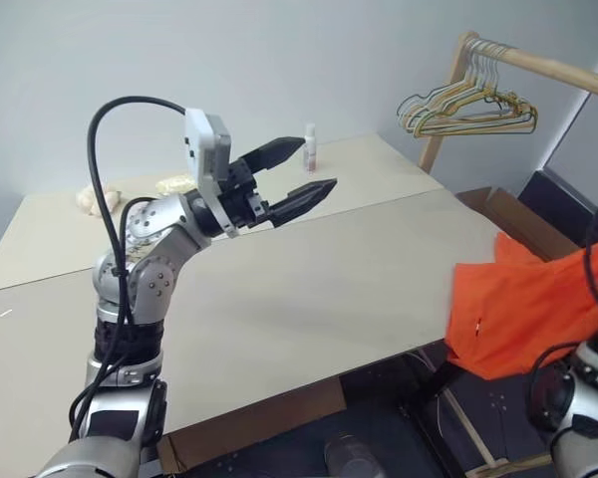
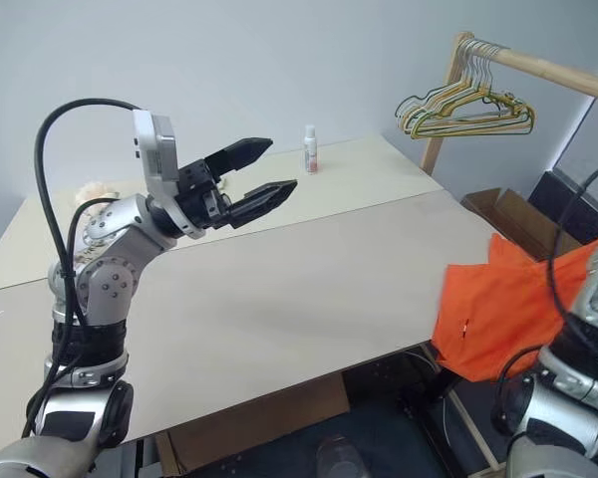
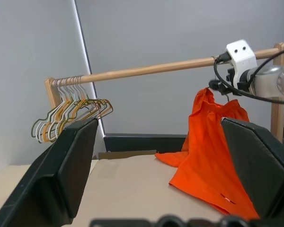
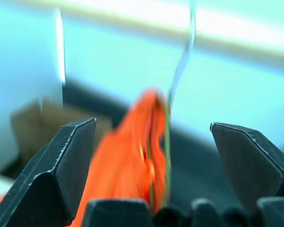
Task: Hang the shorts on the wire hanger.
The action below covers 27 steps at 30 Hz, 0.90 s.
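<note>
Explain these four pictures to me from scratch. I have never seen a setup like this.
This is a humanoid robot with two arms, each ending in a two-fingered black gripper. Two pictures come from cameras in its head, looking down over a pale table. The other two come from cameras on its wrists, looking out between each gripper's fingers.

In the head views the left gripper is raised over the table, open and holding nothing. On the table's far side stand a small white bottle and some pale crumpled things.

The orange shorts hang from a wooden rail on a thin wire hanger, their lower part resting on the table's edge. The right gripper is open just by them. A bunch of hangers hangs further along the rail.
</note>
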Available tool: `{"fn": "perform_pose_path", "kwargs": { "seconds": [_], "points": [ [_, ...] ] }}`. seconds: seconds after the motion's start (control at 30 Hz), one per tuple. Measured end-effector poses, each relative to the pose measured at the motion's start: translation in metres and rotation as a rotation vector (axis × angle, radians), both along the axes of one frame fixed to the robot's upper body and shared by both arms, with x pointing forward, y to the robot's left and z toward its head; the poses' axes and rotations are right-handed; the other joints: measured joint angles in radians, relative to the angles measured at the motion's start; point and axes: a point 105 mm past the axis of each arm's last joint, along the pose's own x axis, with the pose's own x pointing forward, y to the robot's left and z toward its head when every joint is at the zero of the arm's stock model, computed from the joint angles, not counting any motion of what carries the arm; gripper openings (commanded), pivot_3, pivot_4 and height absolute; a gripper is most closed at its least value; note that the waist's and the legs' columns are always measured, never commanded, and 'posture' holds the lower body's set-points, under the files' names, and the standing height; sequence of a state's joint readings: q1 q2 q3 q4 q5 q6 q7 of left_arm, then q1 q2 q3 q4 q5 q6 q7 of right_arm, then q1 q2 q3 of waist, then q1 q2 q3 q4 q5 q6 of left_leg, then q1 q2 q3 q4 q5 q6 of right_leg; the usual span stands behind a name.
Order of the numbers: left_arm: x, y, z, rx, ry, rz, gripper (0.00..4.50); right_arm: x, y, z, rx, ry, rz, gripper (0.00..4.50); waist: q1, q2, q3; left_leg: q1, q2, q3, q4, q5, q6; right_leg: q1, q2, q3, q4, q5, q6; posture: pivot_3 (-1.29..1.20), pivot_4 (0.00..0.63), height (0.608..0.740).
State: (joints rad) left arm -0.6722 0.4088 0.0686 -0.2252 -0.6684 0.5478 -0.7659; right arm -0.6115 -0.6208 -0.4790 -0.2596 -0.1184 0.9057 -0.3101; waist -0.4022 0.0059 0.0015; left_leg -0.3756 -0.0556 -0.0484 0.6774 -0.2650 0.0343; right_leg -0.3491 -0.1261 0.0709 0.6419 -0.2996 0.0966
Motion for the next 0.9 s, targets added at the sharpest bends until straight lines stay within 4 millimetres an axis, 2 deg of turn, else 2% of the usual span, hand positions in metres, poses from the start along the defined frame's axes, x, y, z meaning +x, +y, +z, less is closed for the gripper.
{"fn": "perform_pose_path", "kwargs": {
  "seconds": [0.07, 0.13, 0.17, 0.23, 0.27, 0.3, 0.37, 0.43, 0.5, 0.6, 0.77, 0.9],
  "points": [
    [0.002, 0.006, -0.007, 0.022, 0.015, 0.026, 4.5, 0.006, 0.03, 0.019, -0.133, -0.09, 0.121, 4.45, -0.002, 0.0, 0.0, 0.001, 0.0, 0.0, 0.0, 0.0, 0.0, 0.0, 0.0, 0.001, 0.0, 0.0, 0.0, -0.33, 0.0, 0.74],
    [0.004, 0.013, -0.016, 0.055, 0.029, 0.068, 4.5, 0.018, 0.075, 0.032, -0.246, -0.149, 0.364, 4.45, -0.002, 0.0, 0.0, 0.002, 0.001, 0.0, -0.001, 0.0, 0.0, 0.001, 0.002, 0.0, 0.0, 0.0, 0.0, -0.3, 0.0, 0.74],
    [0.005, 0.018, -0.021, 0.079, 0.038, 0.09, 4.5, 0.026, 0.1, 0.031, -0.264, -0.148, 0.522, 4.45, -0.002, -0.001, 0.0, 0.003, 0.001, 0.0, -0.001, 0.0, 0.0, 0.002, 0.003, 0.0, 0.0, 0.0, 0.0, -0.29, 0.0, 0.74],
    [0.003, 0.025, -0.031, 0.126, 0.049, 0.119, 4.5, 0.039, 0.147, 0.014, -0.257, -0.09, 0.827, 4.45, 0.002, -0.004, 0.001, 0.006, 0.002, -0.001, -0.001, 0.0, 0.0, 0.005, 0.004, 0.0, -0.001, 0.0, 0.0, -0.26, 0.0, 0.74],
    [0.0, 0.029, -0.037, 0.158, 0.05, 0.133, 4.5, 0.044, 0.168, -0.003, -0.227, -0.028, 0.987, 4.45, 0.008, -0.004, 0.002, 0.005, 0.002, -0.002, -0.001, 0.0, 0.0, 0.006, 0.004, -0.001, -0.001, 0.0, 0.0, -0.22, 0.0, 0.74],
    [-0.003, 0.034, -0.045, 0.192, 0.057, 0.149, 4.5, 0.047, 0.186, -0.021, -0.201, 0.053, 1.132, 4.45, 0.022, -0.005, 0.002, 0.005, 0.001, -0.002, -0.001, 0.0, 0.0, 0.006, 0.003, -0.001, -0.001, 0.0, 0.0, -0.2, 0.0, 0.74],
    [-0.009, 0.043, -0.059, 0.258, 0.069, 0.184, 4.5, 0.046, 0.21, -0.047, -0.196, 0.205, 1.342, 4.45, 0.055, -0.005, 0.003, 0.005, 0.0, -0.002, -0.001, -0.001, 0.001, 0.005, 0.002, 0.0, -0.001, 0.0, 0.0, -0.17, 0.0, 0.74],
    [-0.022, 0.053, -0.08, 0.33, 0.11, 0.202, 4.5, 0.039, 0.228, -0.07, -0.216, 0.362, 1.536, 4.45, 0.087, -0.006, 0.004, 0.004, 0.0, -0.002, -0.001, -0.002, 0.001, 0.003, 0.002, 0.0, -0.002, 0.0, 0.0, -0.14, 0.0, 0.74],
    [-0.033, 0.061, -0.096, 0.387, 0.15, 0.204, 4.5, 0.033, 0.238, -0.084, -0.194, 0.455, 1.676, 4.45, 0.127, -0.01, 0.006, 0.003, 0.0, -0.001, -0.001, -0.002, 0.001, 0.0, 0.001, 0.0, -0.002, 0.0, 0.0, -0.11, 0.0, 0.74],
    [-0.049, 0.07, -0.109, 0.466, 0.165, 0.201, 4.5, 0.029, 0.245, -0.096, -0.154, 0.538, 1.815, 4.45, 0.186, -0.01, 0.008, 0.003, 0.0, -0.002, -0.001, -0.003, 0.0, -0.004, 0.0, 0.0, -0.003, 0.0, 0.0, -0.08, 0.0, 0.74],
    [-0.06, 0.075, -0.105, 0.479, 0.143, 0.224, 4.5, 0.03, 0.254, -0.094, -0.178, 0.577, 1.909, 4.45, 0.28, -0.01, 0.009, 0.003, 0.0, -0.001, -0.001, -0.004, -0.002, -0.006, -0.002, -0.001, -0.004, 0.0, -0.001, -0.07, 0.0, 0.74],
    [-0.06, 0.076, -0.103, 0.476, 0.135, 0.236, 4.5, 0.03, 0.256, -0.101, -0.174, 0.603, 1.926, 4.45, 0.331, -0.01, 0.009, -0.002, -0.001, -0.001, -0.001, -0.004, -0.003, -0.012, -0.002, -0.002, -0.003, 0.0, -0.002, -0.07, 0.0, 0.74]
  ]
}}
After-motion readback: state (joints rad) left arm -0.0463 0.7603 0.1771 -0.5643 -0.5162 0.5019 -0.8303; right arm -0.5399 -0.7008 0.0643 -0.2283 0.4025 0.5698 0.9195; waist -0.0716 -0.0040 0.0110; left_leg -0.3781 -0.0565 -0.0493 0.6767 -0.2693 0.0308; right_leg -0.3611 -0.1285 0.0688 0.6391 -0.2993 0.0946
